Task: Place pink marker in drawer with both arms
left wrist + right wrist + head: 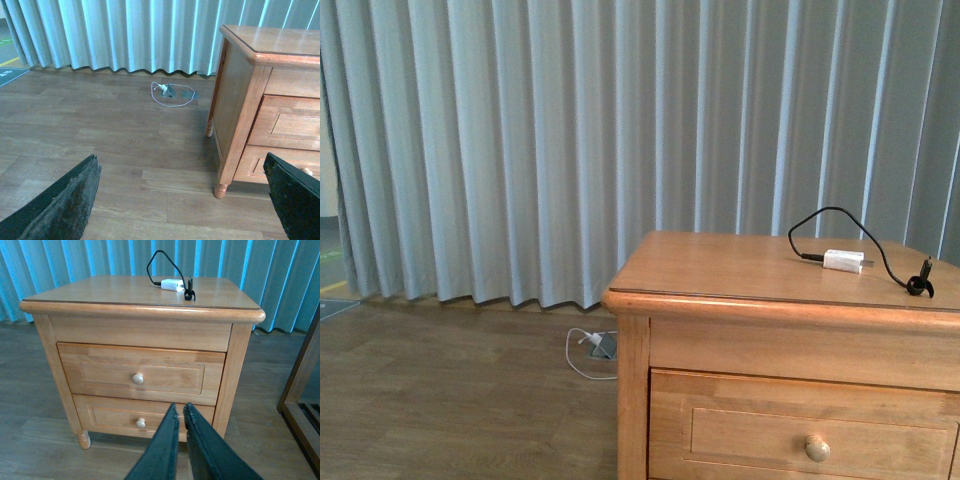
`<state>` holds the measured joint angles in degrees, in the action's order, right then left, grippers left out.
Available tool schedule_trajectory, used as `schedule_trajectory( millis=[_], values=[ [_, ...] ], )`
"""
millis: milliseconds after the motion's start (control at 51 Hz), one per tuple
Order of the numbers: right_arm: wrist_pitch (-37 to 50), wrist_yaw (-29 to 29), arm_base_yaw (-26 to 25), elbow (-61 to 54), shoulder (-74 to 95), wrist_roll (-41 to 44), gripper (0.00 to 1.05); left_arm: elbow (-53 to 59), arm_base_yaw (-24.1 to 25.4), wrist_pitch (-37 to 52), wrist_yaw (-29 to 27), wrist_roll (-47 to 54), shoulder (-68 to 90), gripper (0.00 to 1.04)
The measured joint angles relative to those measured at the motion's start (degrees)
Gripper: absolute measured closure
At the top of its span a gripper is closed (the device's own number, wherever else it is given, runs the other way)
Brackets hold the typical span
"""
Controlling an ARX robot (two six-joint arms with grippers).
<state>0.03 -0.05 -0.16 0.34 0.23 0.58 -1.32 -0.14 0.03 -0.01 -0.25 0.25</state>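
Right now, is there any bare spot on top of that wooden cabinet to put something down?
Yes. Most of the cabinet top is bare: the whole stretch from its curtain-side back edge to the front edge, away from the charger. The only cluttered patch runs from the middle to near the front edge, where the white charger block and its looping black cable lie. Both drawers are closed.

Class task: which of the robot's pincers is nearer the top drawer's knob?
Probably right. The right pincer hangs before the drawer fronts, below the top drawer's knob. The left pincer hangs over floor beside the nightstand.
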Motion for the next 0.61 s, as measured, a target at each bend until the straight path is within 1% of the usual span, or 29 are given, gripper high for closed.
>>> schedule_trajectory(
  millis=[137, 157, 216, 471, 491, 530, 608],
  values=[
    [0.0, 0.0, 0.0, 0.0, 0.0, 0.0, 0.65, 0.0, 0.0, 0.0, 0.0, 0.0, 0.0, 0.06],
    [0.0, 0.0, 0.0, 0.0, 0.0, 0.0, 0.63, 0.0, 0.0, 0.0, 0.0, 0.0, 0.0, 0.06],
    [0.0, 0.0, 0.0, 0.0, 0.0, 0.0, 0.54, 0.0, 0.0, 0.0, 0.0, 0.0, 0.0, 0.06],
    [0.0, 0.0, 0.0, 0.0, 0.0, 0.0, 0.07, 0.0, 0.0, 0.0, 0.0, 0.0, 0.0, 0.06],
    [0.0, 0.0, 0.0, 0.0, 0.0, -0.1, 0.06, 0.0, 0.0, 0.0, 0.0, 0.0, 0.0, 0.06],
    [0.0, 0.0, 0.0, 0.0, 0.0, -0.1, 0.09, 0.0, 0.0, 0.0, 0.0, 0.0, 0.0, 0.06],
    [0.0, 0.0, 0.0, 0.0, 0.0, -0.2, 0.08, 0.0, 0.0, 0.0, 0.0, 0.0, 0.0, 0.06]
  ],
)
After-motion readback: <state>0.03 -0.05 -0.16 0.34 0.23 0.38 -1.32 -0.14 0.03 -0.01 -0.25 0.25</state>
